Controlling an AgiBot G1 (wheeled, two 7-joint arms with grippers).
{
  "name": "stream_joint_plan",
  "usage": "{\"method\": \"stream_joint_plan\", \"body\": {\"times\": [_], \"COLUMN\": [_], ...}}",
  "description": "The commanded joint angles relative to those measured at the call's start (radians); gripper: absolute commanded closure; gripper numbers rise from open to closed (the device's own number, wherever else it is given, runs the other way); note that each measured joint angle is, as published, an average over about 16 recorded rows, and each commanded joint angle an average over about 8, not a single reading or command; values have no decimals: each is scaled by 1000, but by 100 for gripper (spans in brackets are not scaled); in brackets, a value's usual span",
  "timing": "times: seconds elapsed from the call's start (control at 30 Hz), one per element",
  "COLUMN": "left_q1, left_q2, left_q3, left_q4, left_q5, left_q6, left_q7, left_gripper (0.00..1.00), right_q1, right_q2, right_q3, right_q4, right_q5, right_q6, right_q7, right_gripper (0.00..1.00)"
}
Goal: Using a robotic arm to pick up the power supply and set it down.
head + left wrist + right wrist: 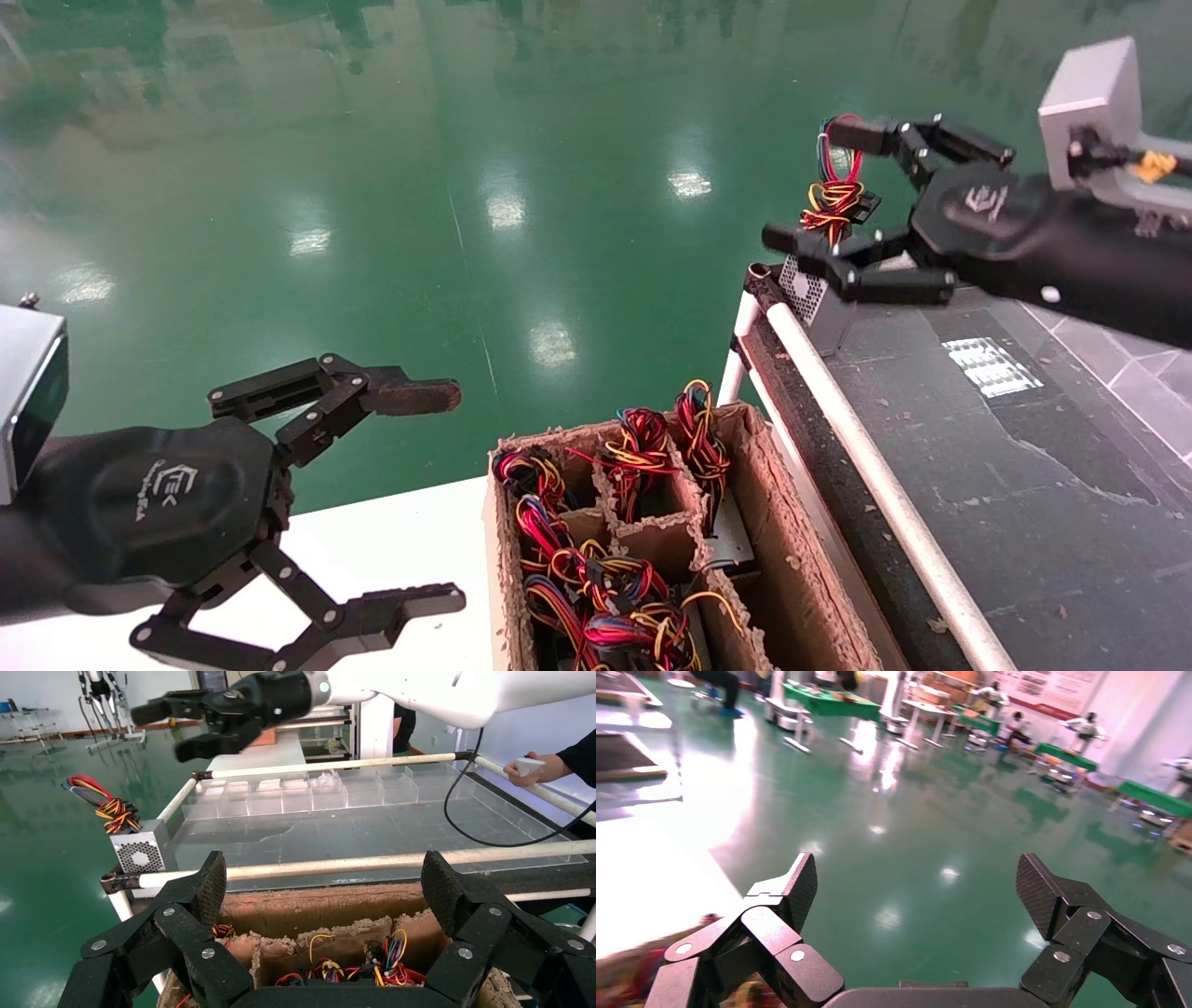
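Your robotic arm (824,191) hangs with jaws spread wide and empty above the power supply (808,291), which sits at the far corner of the dark desk (978,438), right at its white-railed edge, wires looped upward. Open green floor (419,186) lies beyond. Your left gripper (410,494) idles, jaws open, beside the cardboard box (782,550), whose divided compartments hold more coloured wire bundles

cardboard box (792,559), wire bundles inside | grey table (1024,485) beside | green floor (372,186)
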Motion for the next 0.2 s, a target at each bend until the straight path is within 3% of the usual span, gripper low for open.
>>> {"method": "stream_joint_plan", "body": {"times": [0.03, 0.2], "left_q1": [0, 0], "left_q2": [0, 0], "left_q3": [0, 0], "left_q4": [0, 0], "left_q5": [0, 0], "left_q6": [0, 0], "left_q7": [0, 0], "left_gripper": [0, 0], "right_q1": [-40, -95], "right_q2": [20, 48], "right_q3": [7, 18], "right_q4": [54, 130], "right_q5": [28, 66], "right_q6": [-19, -46], "right_q7": [28, 66], "right_gripper": [0, 0]}}
